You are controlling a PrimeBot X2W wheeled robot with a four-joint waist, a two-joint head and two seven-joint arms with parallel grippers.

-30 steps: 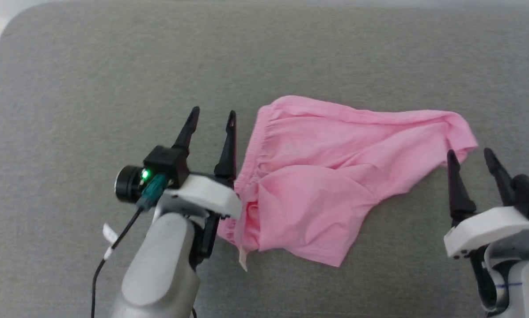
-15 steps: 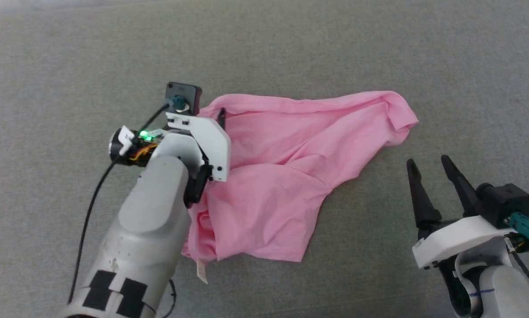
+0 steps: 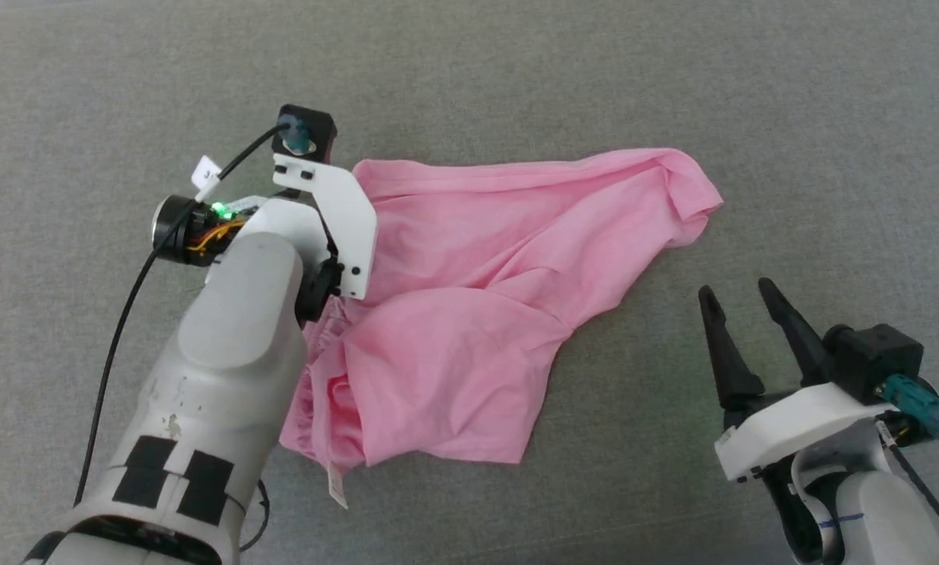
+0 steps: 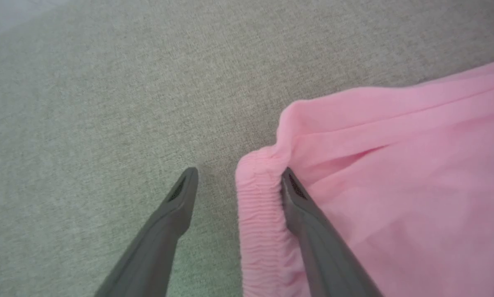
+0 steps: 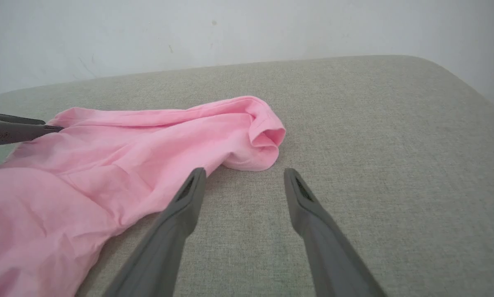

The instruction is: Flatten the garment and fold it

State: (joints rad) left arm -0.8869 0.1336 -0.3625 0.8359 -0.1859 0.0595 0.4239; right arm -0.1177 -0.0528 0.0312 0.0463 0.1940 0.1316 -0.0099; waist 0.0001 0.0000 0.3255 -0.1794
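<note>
Left side: pale left forearm reached in from the near-left edge, a black cable [image 3: 116, 337] with a small white tag [image 3: 205, 171] trailing along it. Left gripper [image 4: 238, 173] was at the garment's far-left corner. Fingers spread wide, not pinching. In the left wrist view one finger [image 4: 176, 210] sat over bare table [image 3: 516, 71]. The other lay against the cloth just inside the gathered elastic edge [image 4: 257, 214], so that edge ran up between the two.

Centre: garment [image 3: 477, 314] lay on the grey woven table, roughly mid-scene, spreading from the left arm toward the far right.
- Light pink, thin, soft; matte, no pattern.
- Not flat. Long diagonal creases ran from the far-right corner down toward the near left.
- Left edge was ruffled with tight elastic gathers and bunched where it passed under the forearm.
- Near portion formed a broad flap with a fairly straight near hem.
- Small white label [image 3: 336, 486] hung off the near-left corner onto the table.
- Far-right corner [image 5: 267, 136] was rolled over on itself into a loose curl, stitched hem showing.

Right side: right gripper [image 3: 736, 289] stood near-right, apart from the cloth. Fingers wide and holding nothing, tips pointing toward the rolled corner, with bare table between them.
</note>
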